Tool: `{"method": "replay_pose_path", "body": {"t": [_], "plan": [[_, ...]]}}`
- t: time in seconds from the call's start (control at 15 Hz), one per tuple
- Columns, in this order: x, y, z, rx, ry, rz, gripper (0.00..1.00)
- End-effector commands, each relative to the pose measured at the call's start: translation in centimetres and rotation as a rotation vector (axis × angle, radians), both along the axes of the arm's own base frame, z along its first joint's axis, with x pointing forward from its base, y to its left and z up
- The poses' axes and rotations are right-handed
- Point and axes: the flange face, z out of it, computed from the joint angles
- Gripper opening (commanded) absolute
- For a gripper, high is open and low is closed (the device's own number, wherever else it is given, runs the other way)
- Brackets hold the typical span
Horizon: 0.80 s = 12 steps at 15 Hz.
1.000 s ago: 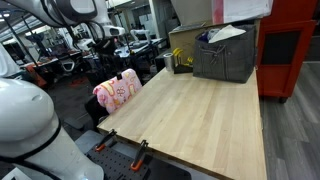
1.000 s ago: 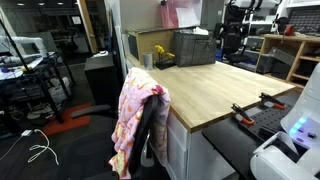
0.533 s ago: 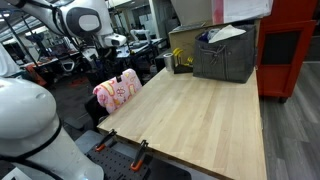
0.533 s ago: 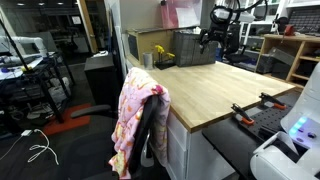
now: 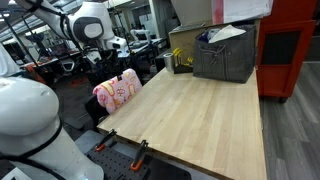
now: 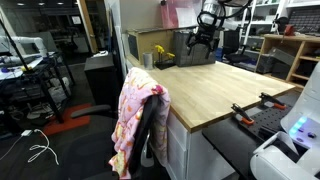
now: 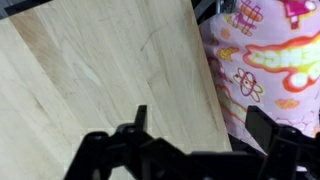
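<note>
Jaws wide and empty, the gripper hangs over the table edge at the wrist view's lower middle, near the pink cloth at right (draped over a chair back, which keeps it up).

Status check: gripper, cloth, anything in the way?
Open gripper, empty, over the table edge. Pink cloth hangs beside the table, untouched. Nothing between gripper and cloth.
</note>
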Motion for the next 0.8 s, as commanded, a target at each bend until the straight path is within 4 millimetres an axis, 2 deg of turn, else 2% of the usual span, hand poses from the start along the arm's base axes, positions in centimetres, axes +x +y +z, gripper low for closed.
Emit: {"method": "replay_pose_path", "body": {"t": [0.0, 0.33, 0.73], "plan": [[2.4, 2.1, 0.4, 0.010, -0.029, 0.005, 1.00], [5.1, 4.6, 0.5, 0.016, -0.072, 0.044, 1.00], [7.2, 7.7, -0.9, 0.034, -0.073, 0.138, 1.00]]}}
